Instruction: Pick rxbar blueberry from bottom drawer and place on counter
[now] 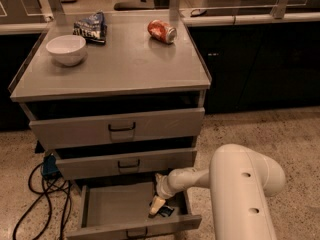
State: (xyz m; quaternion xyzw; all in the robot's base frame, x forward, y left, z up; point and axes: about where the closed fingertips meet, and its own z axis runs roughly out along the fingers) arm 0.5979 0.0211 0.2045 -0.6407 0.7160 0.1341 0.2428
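The bottom drawer (100, 226) is pulled open at the foot of the grey cabinet. The rxbar blueberry (164, 211), a small dark wrapper, lies at the drawer's right front corner. My gripper (156, 207) reaches down into the drawer from the right, its pale fingertips right at the left edge of the bar. The white arm (240, 184) fills the lower right. The counter (130, 64) is the flat grey cabinet top above.
On the counter stand a white bowl (66, 49), a blue-and-white chip bag (91, 27) and a red soda can (161, 31) lying on its side. The two upper drawers (120, 129) stand slightly open. Black cables (40, 194) lie on the floor at left.
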